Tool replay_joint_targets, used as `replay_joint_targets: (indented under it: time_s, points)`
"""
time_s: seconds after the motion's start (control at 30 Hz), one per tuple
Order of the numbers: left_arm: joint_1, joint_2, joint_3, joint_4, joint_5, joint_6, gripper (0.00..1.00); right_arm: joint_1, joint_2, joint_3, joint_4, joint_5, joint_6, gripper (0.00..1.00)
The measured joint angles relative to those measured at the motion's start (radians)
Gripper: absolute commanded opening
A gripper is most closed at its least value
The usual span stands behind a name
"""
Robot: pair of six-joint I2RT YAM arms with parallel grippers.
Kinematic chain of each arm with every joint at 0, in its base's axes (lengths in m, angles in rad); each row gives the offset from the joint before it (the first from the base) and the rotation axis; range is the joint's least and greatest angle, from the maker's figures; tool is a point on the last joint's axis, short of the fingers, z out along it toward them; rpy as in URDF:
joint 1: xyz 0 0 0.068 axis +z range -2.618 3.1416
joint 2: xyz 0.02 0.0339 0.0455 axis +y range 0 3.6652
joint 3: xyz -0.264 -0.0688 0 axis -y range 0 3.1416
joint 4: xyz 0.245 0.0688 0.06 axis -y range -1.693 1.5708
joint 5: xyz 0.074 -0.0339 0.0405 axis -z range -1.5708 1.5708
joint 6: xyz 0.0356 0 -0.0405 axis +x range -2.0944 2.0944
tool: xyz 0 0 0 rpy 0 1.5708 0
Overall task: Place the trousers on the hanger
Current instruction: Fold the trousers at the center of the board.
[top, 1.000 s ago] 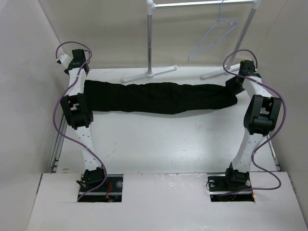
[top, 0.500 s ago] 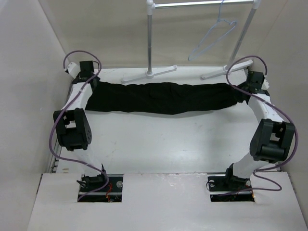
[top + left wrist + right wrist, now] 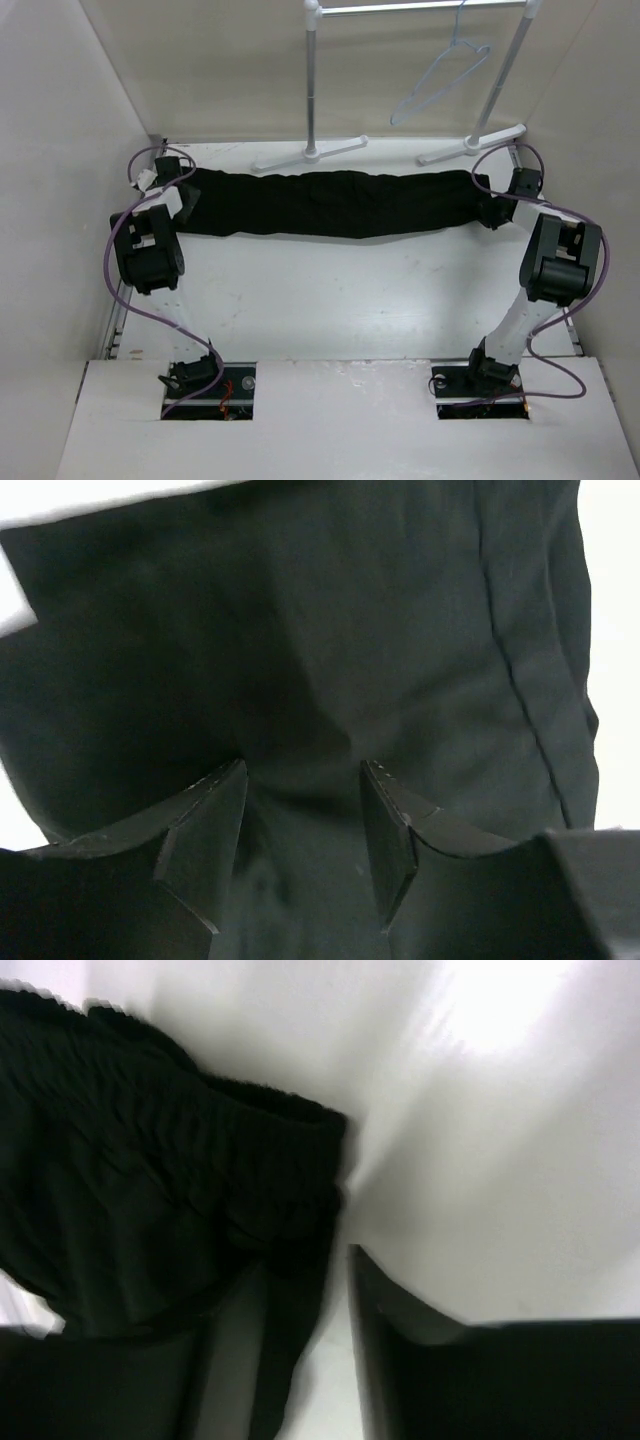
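Left gripper (image 3: 303,780) and right gripper (image 3: 285,1300) work from bases bolted at the near edge of the table (image 3: 350,300). Each reaches to the far side, to one end of the trousers (image 3: 330,203). The left arm (image 3: 150,250) rises from its base, folds at a raised elbow near the left wall and drops its wrist onto the left end of the cloth. The right arm (image 3: 560,260) mirrors it on the right, elbow high and wrist pitched down at the other end. In the left wrist view the two fingers (image 3: 205,850) stand apart and released, pointing down into black fabric, with a soft fold bulging up between them but not pinched. The right wrist view is blurred. Its jaws also look parted and unclenched, straddling the corner of what seems to be a gathered waistband, with bare table showing beside the right finger (image 3: 375,1340). The trousers lie flat on the table as one long band across its far part, legs together. The arms' spread suits that lie, since a garment taken at both ends would probably lift level and not sag to one side. Both grips, as judged here, are not yet made. Beyond the cloth stand the feet and poles of the white rail stand (image 3: 313,90). The pale wire hanger (image 3: 440,85) hangs tilted by its hook from the top bar on the right, well above the trousers and untouched.
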Motion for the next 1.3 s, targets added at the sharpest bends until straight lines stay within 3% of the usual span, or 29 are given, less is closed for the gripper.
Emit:
replay_joint_targets:
  time_s: [0.07,0.17,0.3,0.53,0.6,0.67,0.73,0.8,0.9,1.03,1.17,1.27,1.3]
  points:
    - [0.026,0.001,-0.010,0.012,0.005,-0.006,0.45,0.000,0.018,0.011,0.011,-0.006,0.017,0.13]
    - [0.050,-0.019,-0.049,0.043,0.008,-0.012,0.45,0.000,0.008,-0.005,0.008,0.005,0.040,0.07]
    - [0.079,-0.101,-0.164,0.057,-0.023,-0.013,0.45,-0.011,-0.073,-0.097,0.001,0.039,0.050,0.05]
    - [0.117,-0.315,-0.385,-0.049,-0.140,-0.014,0.44,-0.101,-0.430,-0.391,-0.048,0.108,0.063,0.06]
    - [0.119,-0.382,-0.425,-0.103,-0.181,-0.014,0.46,-0.108,-0.528,-0.458,-0.065,0.129,0.064,0.19]
    - [0.118,-0.452,-0.454,-0.144,-0.212,-0.014,0.47,-0.112,-0.629,-0.527,-0.082,0.140,0.063,0.49]
    - [0.106,-0.521,-0.468,-0.179,-0.240,-0.014,0.47,-0.118,-0.716,-0.576,-0.108,0.145,0.050,0.71]
    - [0.078,-0.575,-0.468,-0.195,-0.259,-0.014,0.47,-0.129,-0.753,-0.584,-0.133,0.147,0.037,0.82]
    - [-0.003,-0.642,-0.465,-0.216,-0.269,-0.014,0.47,-0.140,-0.772,-0.584,-0.142,0.147,0.030,0.86]
    - [-0.118,-0.726,-0.465,-0.233,-0.267,-0.013,0.48,-0.181,-0.775,-0.597,-0.126,0.145,0.031,0.86]
    - [-0.220,-0.798,-0.469,-0.238,-0.260,-0.013,0.48,-0.203,-0.620,-0.581,-0.074,0.101,0.034,0.81]
    - [-0.278,-0.841,-0.489,-0.241,-0.246,-0.013,0.48,-0.204,-0.532,-0.548,-0.006,0.066,0.044,0.67]
    - [-0.293,-0.855,-0.499,-0.244,-0.242,-0.013,0.48,-0.204,-0.509,-0.541,0.012,0.056,0.047,0.56]
